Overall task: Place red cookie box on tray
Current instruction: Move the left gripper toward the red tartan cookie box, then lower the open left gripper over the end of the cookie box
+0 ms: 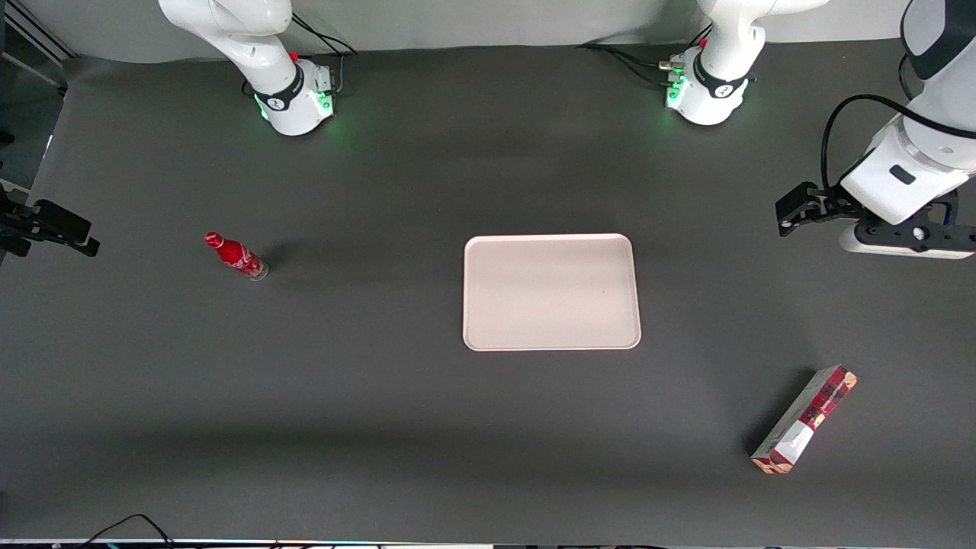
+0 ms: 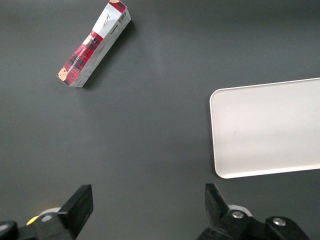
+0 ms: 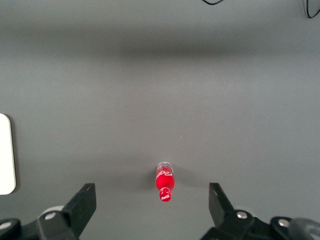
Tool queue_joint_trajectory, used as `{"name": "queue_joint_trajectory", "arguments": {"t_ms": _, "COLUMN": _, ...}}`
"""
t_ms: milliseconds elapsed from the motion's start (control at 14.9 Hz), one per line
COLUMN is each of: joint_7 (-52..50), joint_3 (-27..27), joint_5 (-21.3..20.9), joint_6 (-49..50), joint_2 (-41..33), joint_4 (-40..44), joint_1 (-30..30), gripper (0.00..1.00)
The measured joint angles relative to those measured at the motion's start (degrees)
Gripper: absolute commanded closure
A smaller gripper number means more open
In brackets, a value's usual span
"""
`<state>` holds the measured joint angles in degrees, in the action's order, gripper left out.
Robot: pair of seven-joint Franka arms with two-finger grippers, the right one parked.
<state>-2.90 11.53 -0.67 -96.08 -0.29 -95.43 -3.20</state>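
Observation:
The red cookie box (image 1: 804,420) lies flat on the dark table, toward the working arm's end and nearer the front camera than the tray (image 1: 550,291). It is long and narrow, dark red plaid with a white section (image 2: 93,43). The pale pinkish-white tray (image 2: 265,127) lies mid-table with nothing on it. My left gripper (image 1: 907,238) hangs high above the table at the working arm's end, farther from the front camera than the box. In the left wrist view the gripper (image 2: 147,202) is open, with only bare table between its fingers and both box and tray well away.
A small red soda bottle (image 1: 236,256) stands toward the parked arm's end of the table, also seen as the bottle (image 3: 165,186) in the right wrist view. Two arm bases (image 1: 293,95) sit along the table's back edge. A cable (image 1: 126,526) shows at the front edge.

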Motion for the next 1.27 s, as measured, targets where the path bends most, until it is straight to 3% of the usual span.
{"name": "queue_joint_trajectory", "arguments": {"t_ms": 670, "joint_7": 5.62, "joint_3": -0.29, "joint_5": -0.65, "joint_6": -0.38, "joint_2": 1.53, "joint_4": 0.09, "joint_1": -0.27, "gripper": 0.00}}
{"name": "queue_joint_trajectory", "arguments": {"t_ms": 1273, "joint_7": 17.65, "joint_3": -1.08, "joint_5": -1.70, "joint_6": -5.78, "joint_2": 6.69, "joint_4": 1.82, "joint_1": -1.90, "gripper": 0.00}}
